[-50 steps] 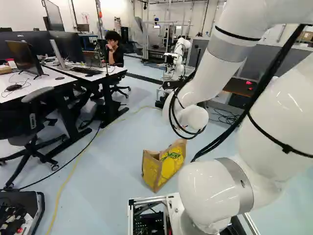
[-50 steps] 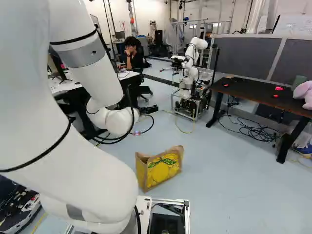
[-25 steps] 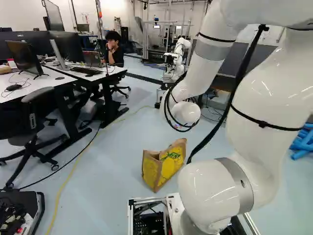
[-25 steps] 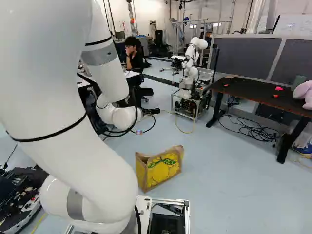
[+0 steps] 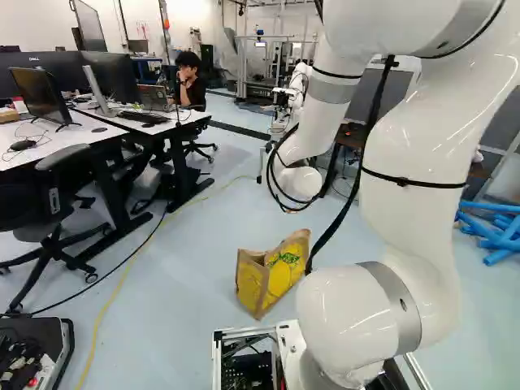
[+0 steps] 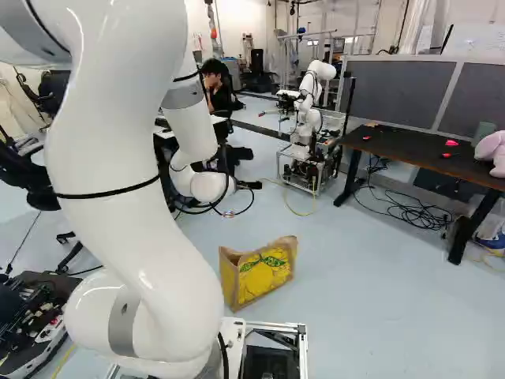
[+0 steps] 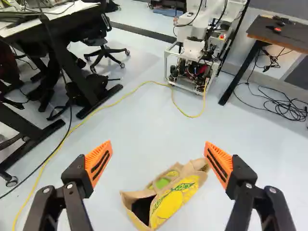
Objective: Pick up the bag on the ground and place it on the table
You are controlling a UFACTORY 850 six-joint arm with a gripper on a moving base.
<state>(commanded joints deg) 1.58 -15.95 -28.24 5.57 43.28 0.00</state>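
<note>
And the arm [image 6: 118,158] has swung forward, base parked! Gripper [image 7: 159,163] fingers wide apart, empty, above the bag's level; the bag [image 7: 175,199] hasn't budged from the floor [image 6: 371,300]. Looks like the approach: lowering onto the bag should come next.

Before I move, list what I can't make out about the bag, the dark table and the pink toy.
Inside of the bag: wrist view, opening too dark.
Bag's underside: every view, hidden against the floor.
Right end of the dark table: right base view, cut off by the edge.
Right part of the pink toy: right base view, same edge.
</note>
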